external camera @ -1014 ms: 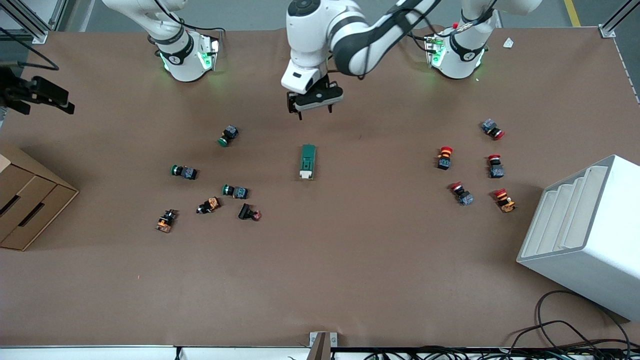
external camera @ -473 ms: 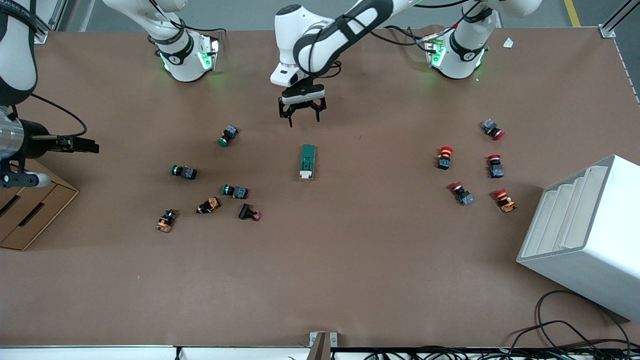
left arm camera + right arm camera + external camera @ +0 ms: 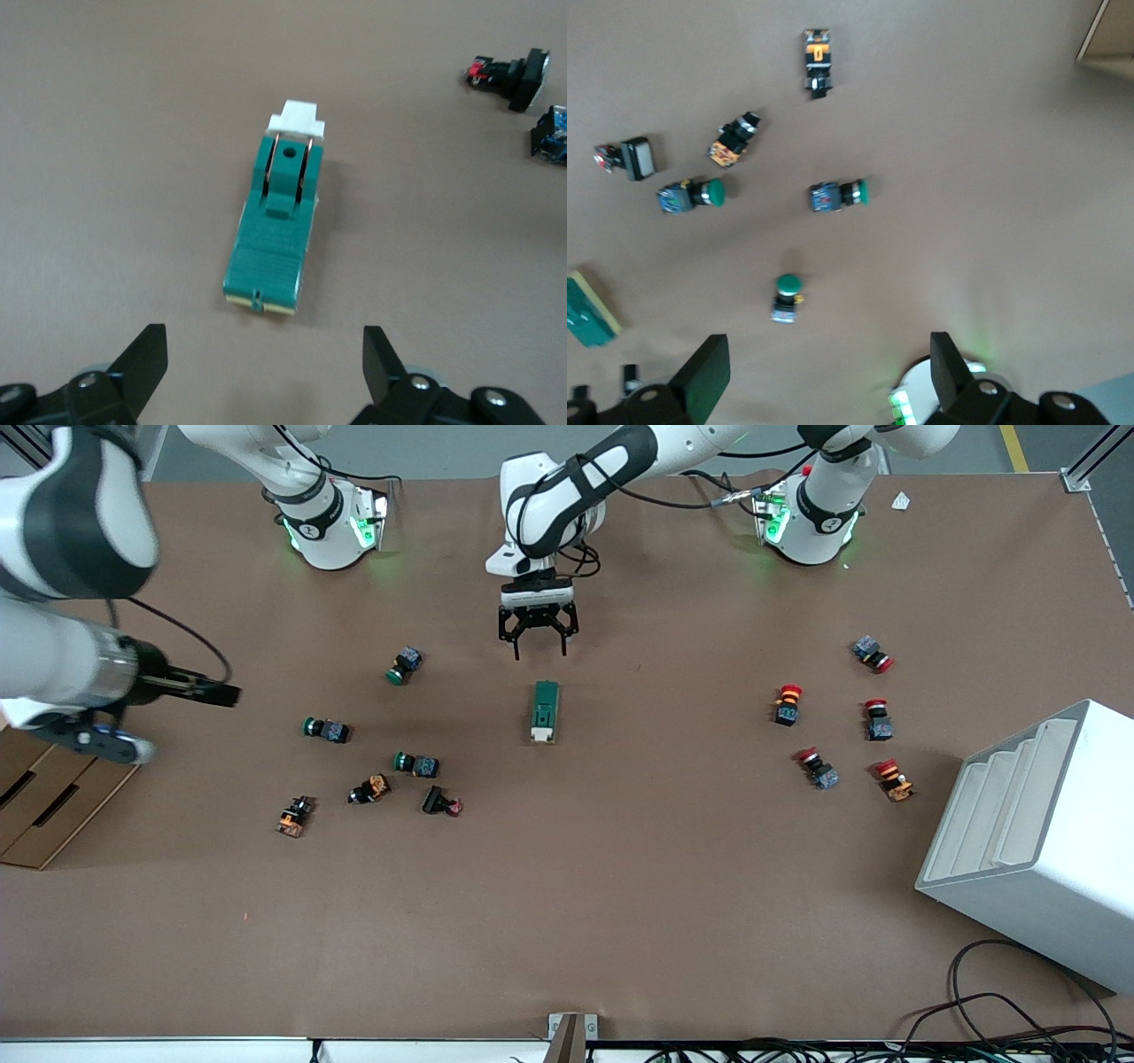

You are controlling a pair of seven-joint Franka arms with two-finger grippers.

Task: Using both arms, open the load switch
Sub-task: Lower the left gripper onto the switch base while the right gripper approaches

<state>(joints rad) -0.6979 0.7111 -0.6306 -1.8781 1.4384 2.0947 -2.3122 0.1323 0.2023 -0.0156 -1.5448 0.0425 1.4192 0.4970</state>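
Lying mid-worktop, the switch (image 3: 545, 711) waits untouched; the left pincer (image 3: 539, 638), spread, hovers just short of its green end. The right pincer (image 3: 208, 692), spread, hangs off to one side of the green buttons (image 3: 326, 729). Approach step: next, both must descend and grip.

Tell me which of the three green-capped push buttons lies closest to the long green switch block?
The green-capped push button lying nearest the front camera of the three, beside the orange-bodied button. The other two sit farther from the long green load switch.

Green load switch (image 3: 545, 711), flat, mid-table, seemingly closed
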